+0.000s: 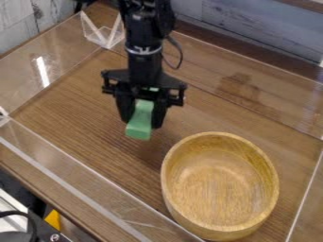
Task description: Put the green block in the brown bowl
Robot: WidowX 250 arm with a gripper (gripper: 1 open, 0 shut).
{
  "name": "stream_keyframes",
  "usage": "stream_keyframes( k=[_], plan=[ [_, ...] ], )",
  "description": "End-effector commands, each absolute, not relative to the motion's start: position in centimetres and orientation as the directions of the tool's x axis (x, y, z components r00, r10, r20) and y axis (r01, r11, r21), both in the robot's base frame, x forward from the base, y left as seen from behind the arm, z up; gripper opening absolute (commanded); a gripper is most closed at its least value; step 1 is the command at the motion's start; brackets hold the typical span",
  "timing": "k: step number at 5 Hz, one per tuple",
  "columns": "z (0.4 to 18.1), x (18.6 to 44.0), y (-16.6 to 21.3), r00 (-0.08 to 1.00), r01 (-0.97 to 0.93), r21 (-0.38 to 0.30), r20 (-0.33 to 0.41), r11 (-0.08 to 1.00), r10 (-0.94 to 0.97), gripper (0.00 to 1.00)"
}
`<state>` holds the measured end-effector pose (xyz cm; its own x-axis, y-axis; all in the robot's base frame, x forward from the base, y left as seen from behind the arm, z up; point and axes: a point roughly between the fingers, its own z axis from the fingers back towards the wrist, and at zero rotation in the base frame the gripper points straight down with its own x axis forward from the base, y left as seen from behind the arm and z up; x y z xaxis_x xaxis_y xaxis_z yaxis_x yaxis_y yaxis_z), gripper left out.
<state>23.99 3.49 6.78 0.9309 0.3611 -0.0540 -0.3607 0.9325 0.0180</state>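
Mod. bright, w/ soft daylight feel. Pale sheen on glossy brown wooden tabletop (76, 142), esp. toward left side. Faint, soft shadowing inside round light-brown wooden bowl (220, 187). Low-res, slightly soft throughout; fine detail on black metal robot arm (145, 57) lost in dark tones.

green block: (139, 121) pinched in the gripper (143, 102), kinda tilted, up near the bowl
brown bowl: (220, 186) sitting on the wooden table, (76, 142) nothing inside tbh
clear container: (104, 30) behind the arm, far end
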Motion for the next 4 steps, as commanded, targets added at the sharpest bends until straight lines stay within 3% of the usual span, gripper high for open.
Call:
stream_keyframes(
  k=[1,2,4],
  plan=[
    [10.1,25.6,3.8,0.933,-0.359,-0.010,0.023,0.933,0.359,0.00],
    [12.1,27.5,4.4,0.938,-0.337,-0.033,0.075,0.941,0.339,0.00],
    [12.9,29.1,6.1,0.952,-0.286,-0.033,0.109,0.958,0.288,0.00]
  ],
)
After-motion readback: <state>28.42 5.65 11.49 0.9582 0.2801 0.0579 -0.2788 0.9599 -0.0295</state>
